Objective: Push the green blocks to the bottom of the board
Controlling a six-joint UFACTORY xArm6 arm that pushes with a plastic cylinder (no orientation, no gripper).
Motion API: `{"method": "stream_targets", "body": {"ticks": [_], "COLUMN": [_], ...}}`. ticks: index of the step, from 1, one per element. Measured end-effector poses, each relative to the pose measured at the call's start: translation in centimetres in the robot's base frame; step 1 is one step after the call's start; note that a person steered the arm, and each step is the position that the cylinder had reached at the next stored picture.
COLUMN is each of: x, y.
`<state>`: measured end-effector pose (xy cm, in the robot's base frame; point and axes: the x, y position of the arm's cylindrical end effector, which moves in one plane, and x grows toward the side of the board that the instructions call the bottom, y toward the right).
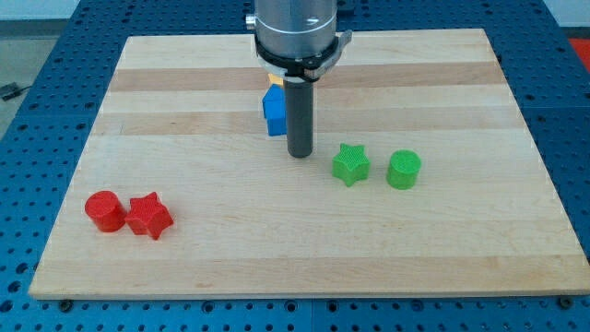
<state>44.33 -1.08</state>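
Observation:
A green star block [350, 164] lies right of the board's middle. A green cylinder block [404, 170] stands just to its right, a small gap between them. My tip [300, 153] rests on the board a little to the left of the green star and slightly above it, not touching it. Neither green block is near the board's bottom edge.
A blue block [274, 111] sits just left of the rod, with a yellow block [273, 81] partly hidden behind it under the arm. A red cylinder [104, 210] and a red star [149, 216] lie touching at the lower left. The wooden board [295, 267] has blue perforated table around it.

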Motion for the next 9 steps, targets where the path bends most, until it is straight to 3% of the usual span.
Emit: {"method": "stream_targets", "body": {"ticks": [5, 6, 7, 8, 9], "x": [4.2, 8.2, 13.8, 17.3, 17.5], "y": [6.5, 5.6, 4.1, -3.0, -12.9]}}
